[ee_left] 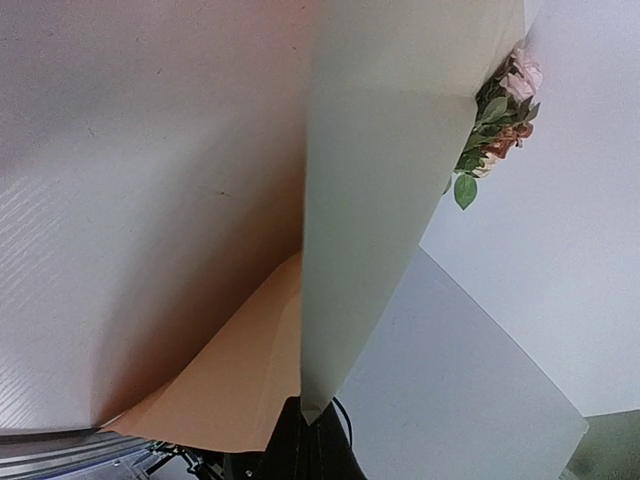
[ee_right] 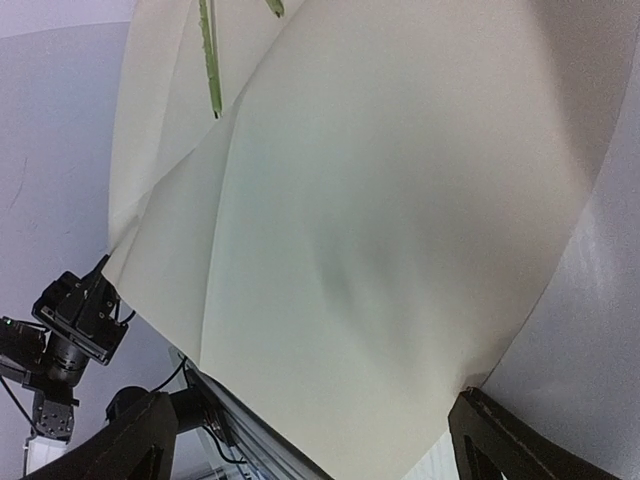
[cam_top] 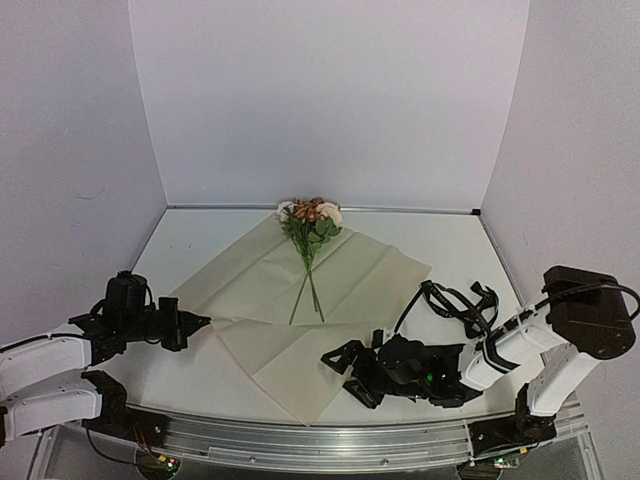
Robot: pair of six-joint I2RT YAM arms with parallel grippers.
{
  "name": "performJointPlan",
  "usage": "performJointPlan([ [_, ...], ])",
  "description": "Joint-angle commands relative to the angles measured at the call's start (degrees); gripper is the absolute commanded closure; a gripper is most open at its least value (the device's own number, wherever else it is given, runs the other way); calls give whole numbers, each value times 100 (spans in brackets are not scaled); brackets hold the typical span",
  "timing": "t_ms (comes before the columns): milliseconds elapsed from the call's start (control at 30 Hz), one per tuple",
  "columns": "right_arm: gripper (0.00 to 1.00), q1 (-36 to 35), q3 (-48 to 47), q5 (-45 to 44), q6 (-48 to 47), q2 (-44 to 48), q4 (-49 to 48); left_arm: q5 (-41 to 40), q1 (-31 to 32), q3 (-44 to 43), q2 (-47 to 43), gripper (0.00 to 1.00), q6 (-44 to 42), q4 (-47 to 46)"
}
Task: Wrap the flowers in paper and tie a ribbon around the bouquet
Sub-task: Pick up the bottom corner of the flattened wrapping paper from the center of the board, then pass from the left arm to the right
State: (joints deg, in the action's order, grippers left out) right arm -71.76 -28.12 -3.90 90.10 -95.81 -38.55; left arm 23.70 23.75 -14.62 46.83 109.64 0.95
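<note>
Right gripper [cam_top: 338,370] sits low at the near side, its jaws spread wide with nothing between them. It hangs over the near right part of the paper [cam_top: 270,280]. In the right wrist view its two dark fingers [ee_right: 135,445] frame the pale sheet from either side.

Left gripper [cam_top: 203,322] points in from the left. Its jaws are closed on the paper's left corner, and in the left wrist view that corner narrows to a point right at the fingers, raised enough to show the tan underside.

Paper lies spread on the white table [cam_top: 200,240], creased across its middle. Flowers [cam_top: 312,222] lie on its far half, with the blooms at the far corner and the thin stems pointing toward the arms.

Ribbon [cam_top: 460,300], a loose black tangle, rests on the table just right of the paper.
</note>
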Motion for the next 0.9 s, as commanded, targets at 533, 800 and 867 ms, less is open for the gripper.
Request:
performJointPlan([
  [533, 2, -502, 272, -133, 557, -573, -39, 51, -106, -657, -216, 100, 19, 432],
  [800, 5, -506, 6, -328, 542, -1033, -483, 108, -106, -553, -345, 100, -75, 572],
  [867, 8, -491, -41, -376, 482, -1055, -525, 117, -106, -517, -413, 100, -83, 621],
])
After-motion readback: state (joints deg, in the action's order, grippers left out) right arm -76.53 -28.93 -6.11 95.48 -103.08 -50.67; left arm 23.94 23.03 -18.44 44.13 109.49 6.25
